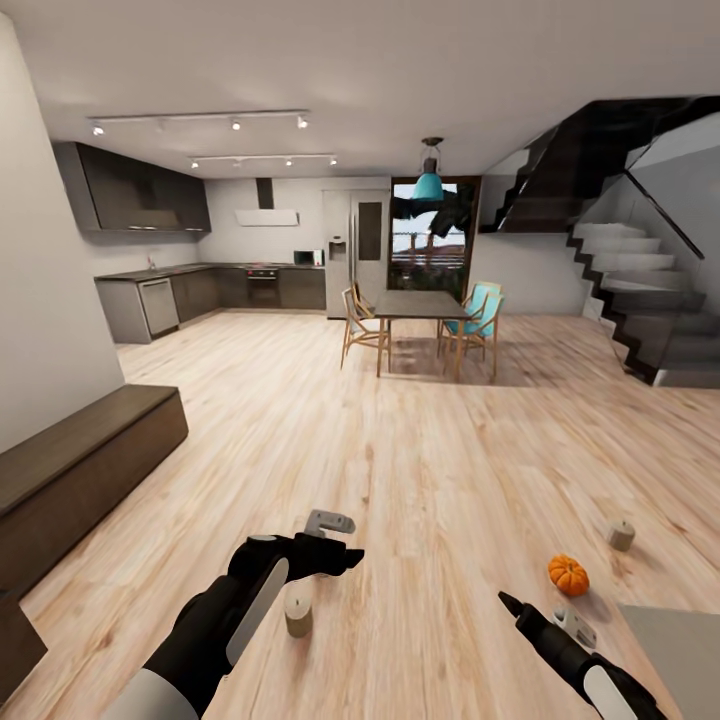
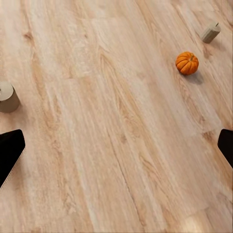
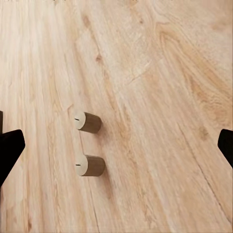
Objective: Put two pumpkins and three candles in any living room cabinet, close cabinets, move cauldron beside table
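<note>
I see pale wood floor (image 1: 400,450), a dark kitchen (image 1: 200,285) upper left, dining table (image 1: 420,305) centre, staircase (image 1: 640,300) upper right.

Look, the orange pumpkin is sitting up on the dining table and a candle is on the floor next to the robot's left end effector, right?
Not quite. The pumpkin is on the wooden floor, not on the dining table, as the head view shows. The rest holds: a candle stands on the floor beside the left end effector.
</note>
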{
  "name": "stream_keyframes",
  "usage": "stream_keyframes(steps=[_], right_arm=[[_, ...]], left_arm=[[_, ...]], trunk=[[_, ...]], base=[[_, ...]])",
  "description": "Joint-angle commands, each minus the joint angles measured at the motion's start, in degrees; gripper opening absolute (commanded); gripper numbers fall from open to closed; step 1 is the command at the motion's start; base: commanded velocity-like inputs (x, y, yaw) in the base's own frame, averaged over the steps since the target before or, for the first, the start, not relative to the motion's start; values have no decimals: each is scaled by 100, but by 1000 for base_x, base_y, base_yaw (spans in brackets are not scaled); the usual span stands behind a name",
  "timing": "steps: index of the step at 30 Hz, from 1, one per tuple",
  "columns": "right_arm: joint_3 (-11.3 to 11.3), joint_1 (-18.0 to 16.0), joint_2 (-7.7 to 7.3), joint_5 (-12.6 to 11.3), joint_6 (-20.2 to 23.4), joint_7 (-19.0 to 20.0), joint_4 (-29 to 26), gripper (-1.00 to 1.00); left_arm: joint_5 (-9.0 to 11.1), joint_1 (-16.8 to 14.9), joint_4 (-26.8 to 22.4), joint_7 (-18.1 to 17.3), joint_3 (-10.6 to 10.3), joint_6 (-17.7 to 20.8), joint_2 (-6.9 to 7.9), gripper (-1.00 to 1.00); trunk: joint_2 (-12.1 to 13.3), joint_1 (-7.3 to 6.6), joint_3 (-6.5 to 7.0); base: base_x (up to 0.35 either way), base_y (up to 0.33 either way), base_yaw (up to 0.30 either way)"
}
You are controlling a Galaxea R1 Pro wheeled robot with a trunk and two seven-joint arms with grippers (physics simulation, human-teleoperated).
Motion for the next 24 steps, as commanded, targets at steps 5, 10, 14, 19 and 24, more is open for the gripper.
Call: stream_keyframes(steps=[5,10,14,19,24], right_arm=[[-19,-3,8,-41,53,19,-5,100],[-12,-3,9,-38,51,13,-8,100],[-9,-3,9,-38,54,9,-6,100],[-8,-3,9,-38,58,5,-4,100],[-7,-3,9,-38,59,8,-3,100]], left_arm=[[-10,-4,5,-19,4,25,-3,100],[2,-4,139,-14,4,24,-14,100],[5,-4,182,-7,4,24,-24,100],[16,-4,439,10,4,18,-39,100],[25,-5,1005,26,53,15,-49,100]], trunk=[[-3,3,-6],[-3,3,-6],[-3,3,-8],[-3,3,-18],[-3,3,-21]], base=[[312,0,0],[312,0,1],[313,0,55],[312,-43,110],[312,-91,26]])
